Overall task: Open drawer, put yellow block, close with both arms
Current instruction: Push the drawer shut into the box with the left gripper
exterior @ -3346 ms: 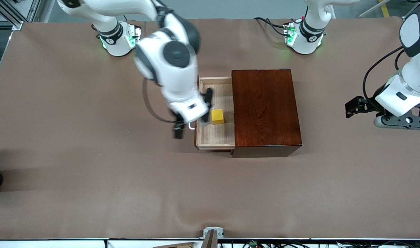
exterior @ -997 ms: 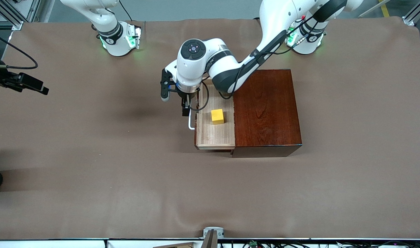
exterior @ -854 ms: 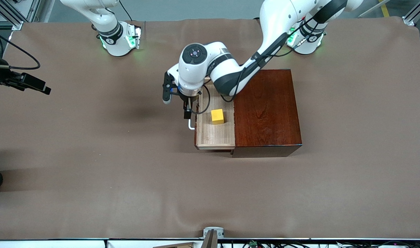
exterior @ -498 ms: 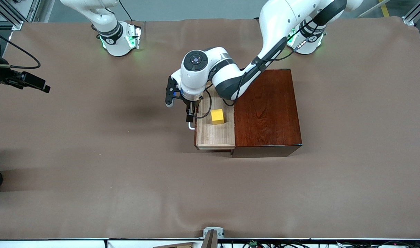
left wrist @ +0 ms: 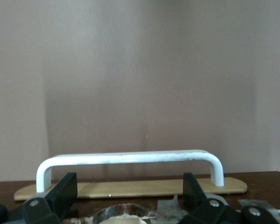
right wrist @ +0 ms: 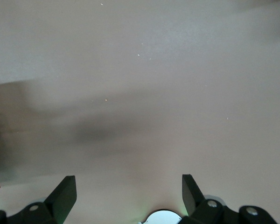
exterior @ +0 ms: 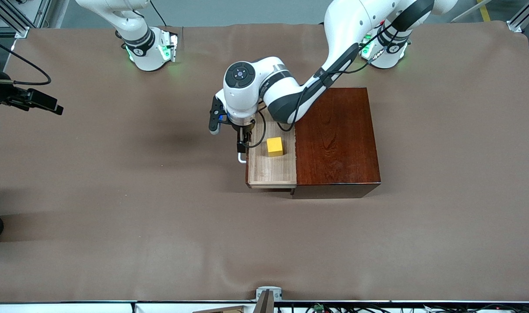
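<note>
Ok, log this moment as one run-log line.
drawer: open | yellow block: in drawer | left gripper: open, at handle | right gripper: open, waiting over table

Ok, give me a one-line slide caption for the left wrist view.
Open left gripper poised at the white U-shaped bar handle of the pale wooden drawer.

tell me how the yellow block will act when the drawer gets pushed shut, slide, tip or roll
The yellow block will probably ride along: it is a squat cube sitting flat on the floor of the drawer, so rolling looks unlikely and tipping improbable. It stands clear of the tray walls, so a quick shove could slide it a little. The left pincer, open, is at the white handle, so any push starts there.
</note>
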Robot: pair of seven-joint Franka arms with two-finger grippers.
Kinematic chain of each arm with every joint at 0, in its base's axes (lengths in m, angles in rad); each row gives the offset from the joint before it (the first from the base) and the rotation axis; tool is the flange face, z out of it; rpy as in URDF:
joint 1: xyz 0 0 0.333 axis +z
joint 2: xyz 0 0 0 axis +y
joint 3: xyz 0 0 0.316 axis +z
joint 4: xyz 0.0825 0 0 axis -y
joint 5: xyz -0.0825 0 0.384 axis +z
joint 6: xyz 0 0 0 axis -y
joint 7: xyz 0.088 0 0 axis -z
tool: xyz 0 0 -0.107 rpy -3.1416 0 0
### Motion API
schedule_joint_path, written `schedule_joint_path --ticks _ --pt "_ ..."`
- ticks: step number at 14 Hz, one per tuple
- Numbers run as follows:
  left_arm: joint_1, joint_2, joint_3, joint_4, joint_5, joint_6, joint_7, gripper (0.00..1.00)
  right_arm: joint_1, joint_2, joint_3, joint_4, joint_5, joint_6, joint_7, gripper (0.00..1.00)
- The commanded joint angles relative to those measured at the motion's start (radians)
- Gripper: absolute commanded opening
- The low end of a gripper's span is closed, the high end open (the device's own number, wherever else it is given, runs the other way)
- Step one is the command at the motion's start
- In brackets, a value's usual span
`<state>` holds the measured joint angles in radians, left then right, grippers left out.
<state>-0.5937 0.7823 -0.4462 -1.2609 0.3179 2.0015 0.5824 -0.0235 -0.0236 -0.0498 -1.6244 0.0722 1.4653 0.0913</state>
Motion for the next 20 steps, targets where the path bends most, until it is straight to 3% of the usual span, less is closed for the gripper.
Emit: schedule_joint_path --ticks 1,7,11,14,20 --pt "0.008 -0.017 0.037 0.001 0.084 -0.171 0.024 1.0 0.007 -0.033 -0.002 -0.029 -0.006 0.0 -0.005 1.0" --pt "0.025 -0.021 0.037 0.0 0.222 -0.355 0.028 1.0 0.01 -0.032 -0.001 -0.028 -0.006 0.003 -0.008 1.0" --pt "0.026 -0.024 0.058 0.002 0.253 -0.435 0.028 1.0 0.008 -0.03 -0.001 -0.029 -0.006 0.001 -0.008 1.0" --pt "0.028 -0.032 0.078 0.001 0.247 -0.444 0.033 1.0 0.01 -0.03 -0.001 -0.028 -0.006 0.001 -0.008 1.0" --pt "0.005 -0.063 0.049 0.029 0.237 -0.392 -0.01 1.0 0.008 -0.029 -0.001 -0.029 -0.006 0.001 -0.008 1.0"
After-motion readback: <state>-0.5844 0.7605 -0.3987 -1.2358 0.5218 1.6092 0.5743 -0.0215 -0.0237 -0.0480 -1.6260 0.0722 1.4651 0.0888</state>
